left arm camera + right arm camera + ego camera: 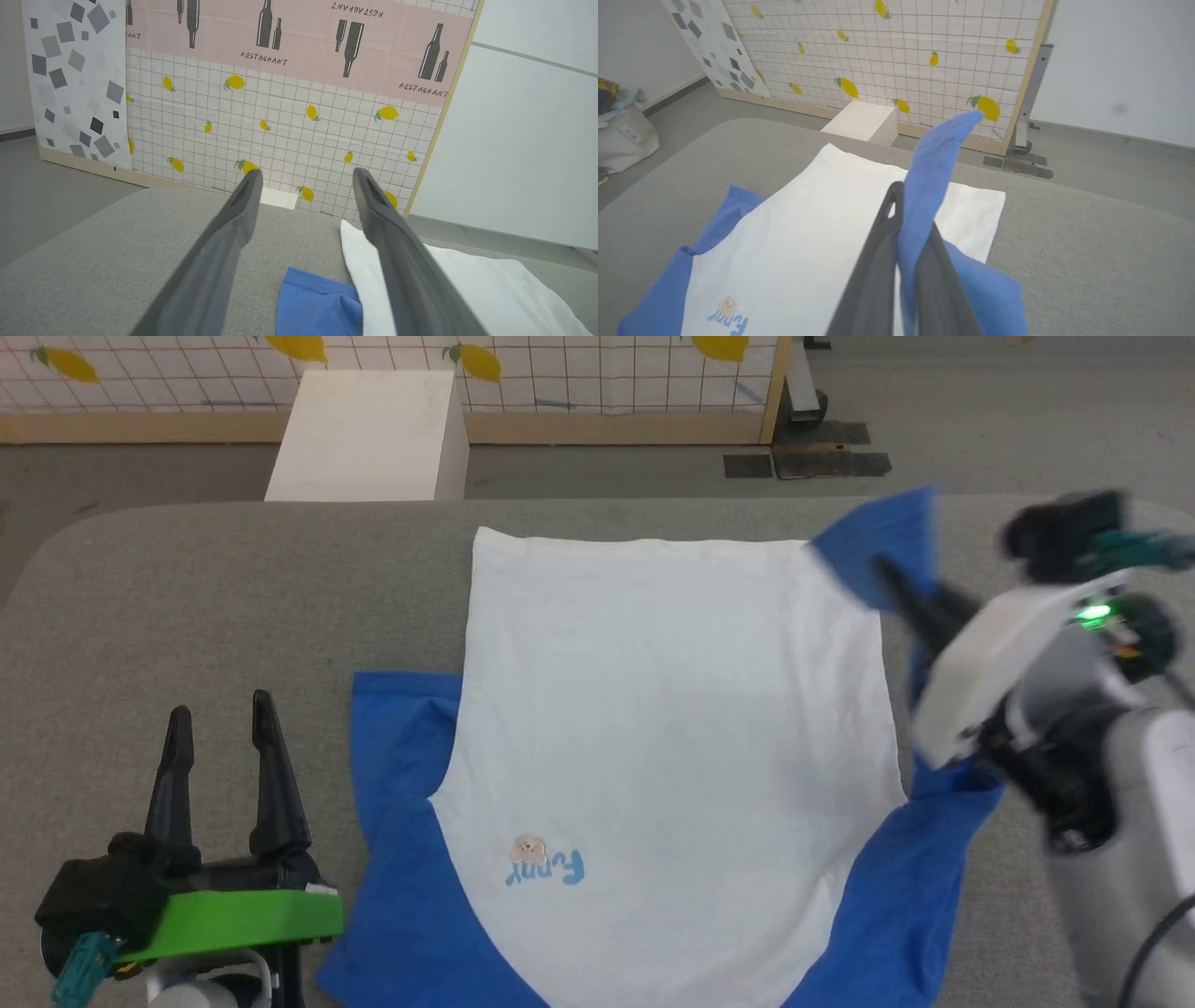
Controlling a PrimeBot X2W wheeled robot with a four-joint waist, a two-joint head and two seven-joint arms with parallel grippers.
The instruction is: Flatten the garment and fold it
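I see the table [187, 616] carrying the shirt [672, 728] across the middle of the head view, its white body spread fairly flat, hem toward the top, lettering low and left of centre. Flattening looks mostly done, and I judge the folding is only starting. The left sleeve [401, 756] lies flat at centre left, not yet folded. My right gripper [901, 588], upper right, is clamped on the right sleeve [887, 541], which is raised off the table. My left gripper [219, 709], lower left, stands wide apart, empty

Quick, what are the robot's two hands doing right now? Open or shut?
Left hand: open, holding nothing.
Right hand: closed, pinching the blue sleeve of the shirt.
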